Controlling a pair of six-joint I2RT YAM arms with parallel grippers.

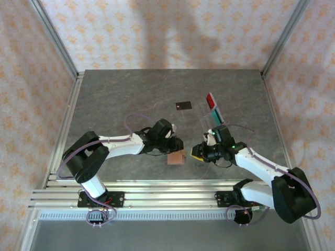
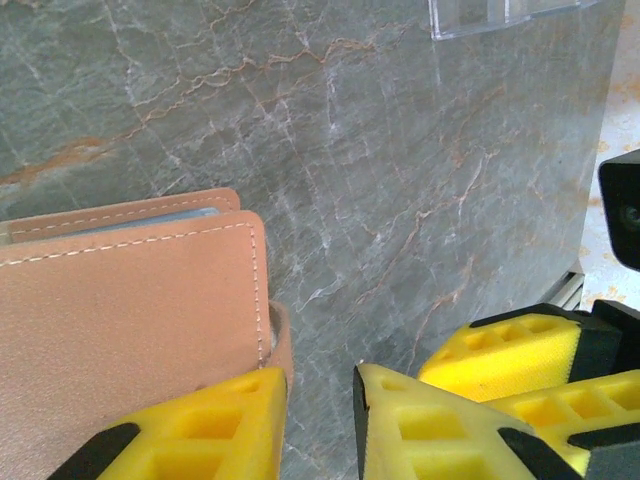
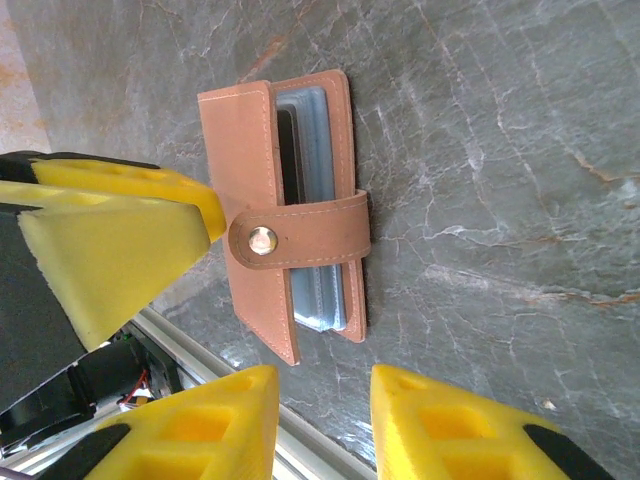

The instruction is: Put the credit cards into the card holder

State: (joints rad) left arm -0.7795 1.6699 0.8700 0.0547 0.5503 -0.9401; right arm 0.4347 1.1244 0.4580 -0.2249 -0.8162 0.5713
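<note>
Holder [image 3: 250, 190]: you see it flat on the tabletop [image 1: 131, 94] between your two pincers, strap snapped shut.
Left pincer [image 2: 320, 405]: jaws slightly apart, nothing between them; one finger at the holder's edge.
Right pincer [image 3: 325, 405]: jaws slightly apart, empty, just beside the holder.
Black card [image 1: 183, 106]: flat on the tabletop, beyond the holder.
Red card [image 1: 211, 99], teal card [image 1: 216, 111]: leaning in a clear stand [image 1: 204, 115], right of the black one.

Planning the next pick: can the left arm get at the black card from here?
Probably yes: the black card lies flat on the bare table beyond the left claw, with nothing between them.
</note>
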